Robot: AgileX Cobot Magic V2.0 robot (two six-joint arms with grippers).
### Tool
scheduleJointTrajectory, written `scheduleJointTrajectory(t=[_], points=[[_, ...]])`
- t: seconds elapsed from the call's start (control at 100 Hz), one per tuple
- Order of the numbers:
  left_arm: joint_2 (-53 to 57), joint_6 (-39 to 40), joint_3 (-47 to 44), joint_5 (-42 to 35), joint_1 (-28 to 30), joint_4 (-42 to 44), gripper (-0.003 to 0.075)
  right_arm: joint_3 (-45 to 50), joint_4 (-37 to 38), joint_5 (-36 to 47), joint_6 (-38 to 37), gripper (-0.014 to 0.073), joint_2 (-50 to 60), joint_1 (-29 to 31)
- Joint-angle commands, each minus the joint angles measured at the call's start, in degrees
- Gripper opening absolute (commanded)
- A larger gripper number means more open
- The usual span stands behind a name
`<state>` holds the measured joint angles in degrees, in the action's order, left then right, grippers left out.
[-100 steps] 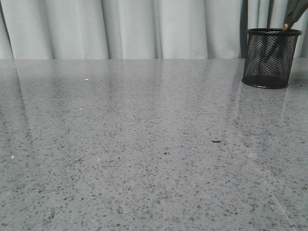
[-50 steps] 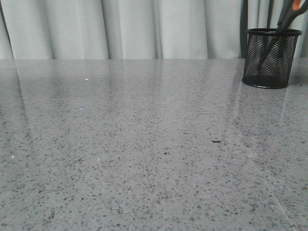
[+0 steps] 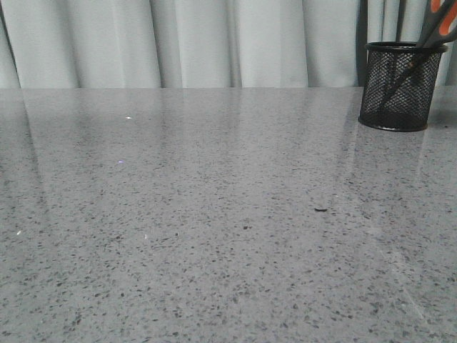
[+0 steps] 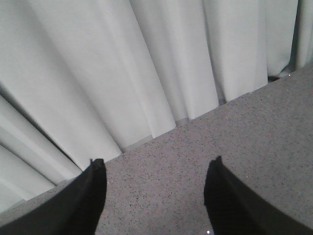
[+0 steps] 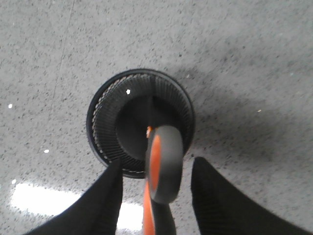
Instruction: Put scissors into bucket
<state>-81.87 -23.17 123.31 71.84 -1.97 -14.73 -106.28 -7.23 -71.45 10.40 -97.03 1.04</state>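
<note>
I see one pair of scissors (image 5: 160, 166) standing blades-down inside the bucket (image 5: 105, 132), its grey and orange handle loops leaning on the rim and sticking out above it. In the front view the blades slant down through the mesh of the bucket (image 3: 397, 93) while the scissors (image 3: 437, 21) poke up past the rim toward the frame's corner. They lean this way, I judge, because they are longer than the bucket is deep, so the tips find the base and the handles rest against the rim.

My right tool (image 5: 156, 196) sits directly above the bucket with its two dark fingers spread on either side of the handle; I see gaps on both sides, so it looks apart and not clamping. My left tool (image 4: 156, 196) is far from the bucket, spread apart over bare surface (image 4: 244, 147) near the curtain (image 4: 122, 63), holding nothing.

Count: one bucket, one pair of scissors, two tools.
</note>
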Motion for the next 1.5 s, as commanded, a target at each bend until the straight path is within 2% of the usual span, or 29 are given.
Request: scheduleJointTrajectory(t=[0.0, 0.35, 0.53, 0.6, 0.67, 0.74, 0.82, 0.94, 0.98, 1.11, 1.22, 1.37, 1.49], points=[[1.63, 0.60, 1.64, -3.99, 0.14, -1.44, 0.0399, -3.77, 2.18, 2.31, 0.05, 0.0307, 2.63, 0.39], [1.63, 0.60, 1.64, -4.10, 0.14, -1.44, 0.0399, -13.49, 4.22, 1.58, 0.05, 0.0307, 5.84, 0.39], [1.63, 0.60, 1.64, -4.66, 0.14, -1.44, 0.0399, -14.00, -1.66, 4.41, 0.05, 0.0305, 8.66, 0.39], [1.63, 0.60, 1.64, -4.71, 0.14, -1.66, 0.0399, -14.00, -5.53, 5.43, 0.05, 0.0266, 9.67, 0.39], [1.63, 0.60, 1.64, -4.71, 0.14, -1.78, 0.0389, -14.00, -9.51, 6.93, 0.05, 0.0176, 10.41, 0.39], [1.63, 0.60, 1.64, -4.44, 0.14, -1.75, 0.0339, -14.00, -12.99, 8.23, 0.05, 0.0049, 11.32, 0.39], [1.63, 0.60, 1.64, -3.91, 0.14, -1.75, 0.0226, -14.00, -15.30, 9.38, 0.05, -0.0069, 11.83, 0.39], [1.63, 0.50, 1.52, -3.53, 0.14, -2.67, 0.0011, -13.75, -17.18, 9.62, 2.21, -0.0067, 12.74, 0.39], [1.63, -0.04, 1.39, -3.53, 0.14, -3.81, -0.0019, -13.45, -17.31, 10.02, 2.81, -0.0067, 13.22, 0.39], [2.33, -0.09, -0.69, -4.98, 0.14, -5.68, -0.0020, -9.55, -17.47, 14.36, 4.14, -0.0067, 16.43, 0.28], [4.90, -0.09, -5.56, -9.57, 0.14, -5.88, -0.0020, -3.50, -17.47, 20.42, 5.86, -0.0067, 20.72, 0.28], [11.91, -1.10, -16.67, -21.64, 0.14, -5.88, -0.0020, 10.13, -17.47, 30.76, 8.09, -0.0067, 28.03, 0.28], [19.15, -1.57, -29.97, -33.06, 0.14, -5.88, -0.0020, 22.61, -17.47, 39.82, 9.04, -0.0069, 34.74, 0.28]])
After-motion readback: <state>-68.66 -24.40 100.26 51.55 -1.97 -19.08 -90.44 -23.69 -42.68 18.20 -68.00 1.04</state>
